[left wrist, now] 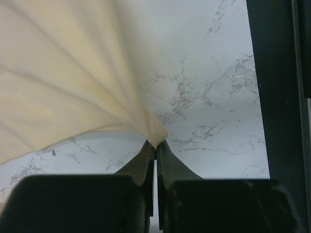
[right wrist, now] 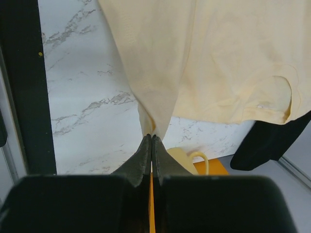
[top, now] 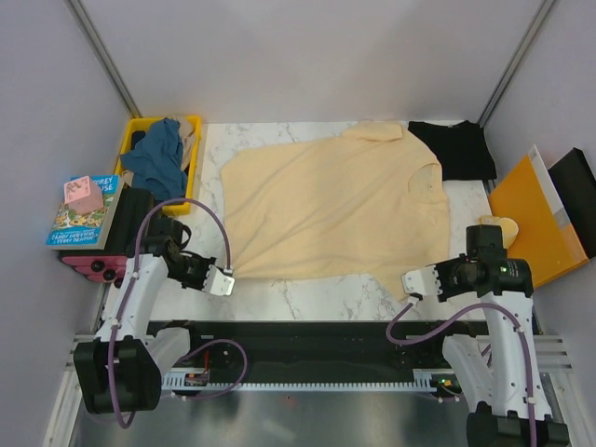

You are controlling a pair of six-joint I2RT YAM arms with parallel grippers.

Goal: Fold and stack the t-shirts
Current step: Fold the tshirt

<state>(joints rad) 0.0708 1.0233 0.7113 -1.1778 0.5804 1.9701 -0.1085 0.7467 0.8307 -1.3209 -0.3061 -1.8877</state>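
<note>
We have the cream shirt (top: 335, 205) spread across the table (top: 307, 298), neck end toward the right, and we pinch it at its two near corners. The left gripper (left wrist: 155, 145) is closed tight on the near-left corner, and the cloth fans out from its jaws in taut folds. The right gripper (right wrist: 151, 138) is clamped the same way on the near-right corner. Holding both ends of one edge should, we judge, let us carry that edge over in one even fold, or tug the cloth flat first. The black shirt (top: 453, 149) lies at the far right, just beside the cream one. The teal shirt (top: 158, 158) sits heaped in the crate (top: 191, 126), out of the way. Folding looks barely begun.
</note>
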